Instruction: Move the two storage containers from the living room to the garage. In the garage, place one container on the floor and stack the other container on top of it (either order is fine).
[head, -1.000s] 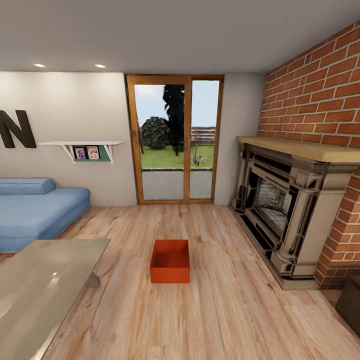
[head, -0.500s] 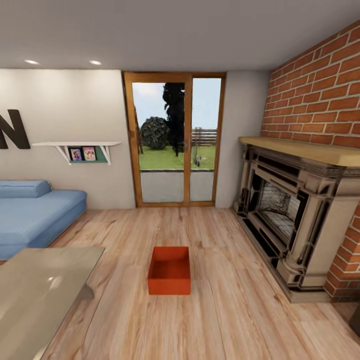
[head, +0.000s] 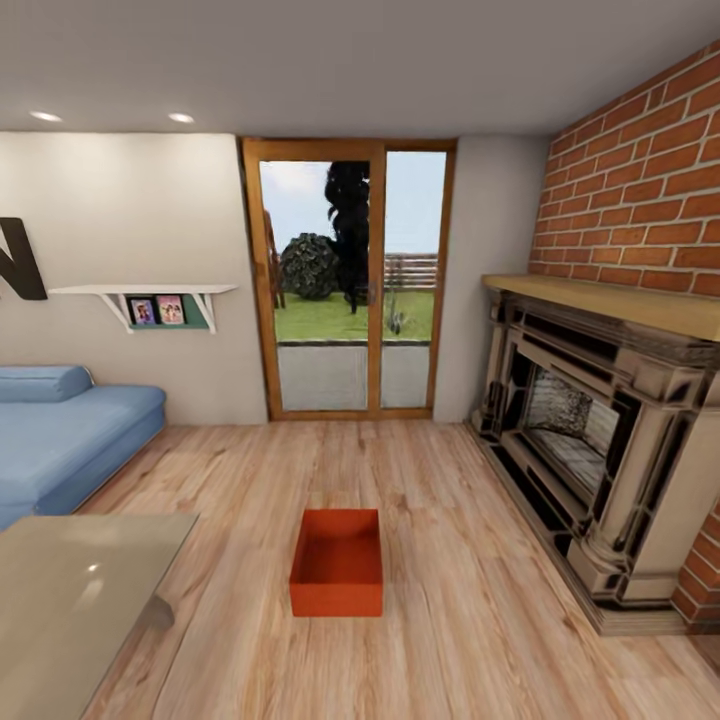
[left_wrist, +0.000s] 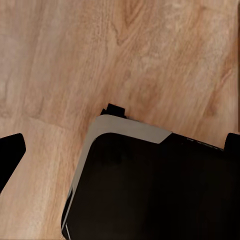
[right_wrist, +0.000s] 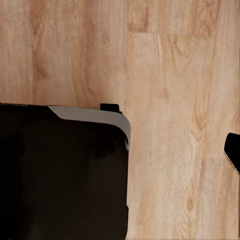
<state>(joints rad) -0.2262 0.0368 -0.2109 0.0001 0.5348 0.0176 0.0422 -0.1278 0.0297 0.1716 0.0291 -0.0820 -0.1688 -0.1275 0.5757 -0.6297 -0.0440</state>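
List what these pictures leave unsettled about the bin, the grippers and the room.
- Storage container, head view: its far outer side is hidden by its own walls.
- Left and right grippers, wrist views: dark finger tips are cut off by the picture edges, so open or shut cannot be told.
- Shelf photos: too small to read.
- Wall letter, sofa, glass table: cut off by the head view's left edge.

In the left wrist view the robot's base (left_wrist: 150, 190) was a large black body with rounded corners, edged by a pale grey band along its top and side, with a small black tab jutting from the corner. Black fingers (left_wrist: 10, 152) showed at the frame edges. The right wrist view showed the same black base (right_wrist: 60, 175), grey-trimmed, and a black finger (right_wrist: 233, 150) at right.
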